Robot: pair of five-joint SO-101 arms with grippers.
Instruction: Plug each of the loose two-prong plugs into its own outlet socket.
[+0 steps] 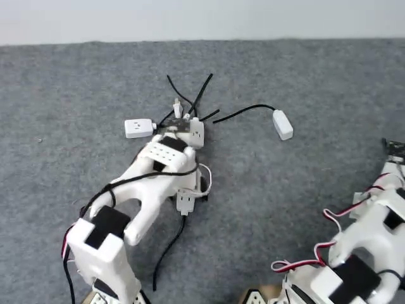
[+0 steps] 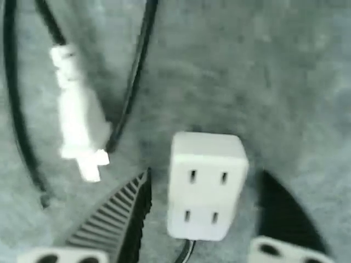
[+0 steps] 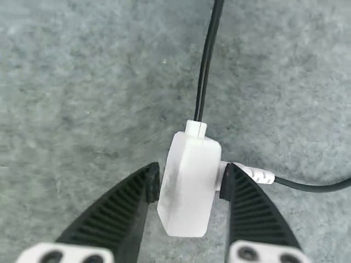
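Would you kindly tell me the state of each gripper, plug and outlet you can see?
left gripper: open, astride the double outlet.
double outlet: sockets empty, face up.
near plug: unplugged, beside that outlet.
far plug: unplugged, lying alone.
side outlet: nothing plugged in.
right gripper: part open around the white block.
white block: not yet gripped, cable attached.
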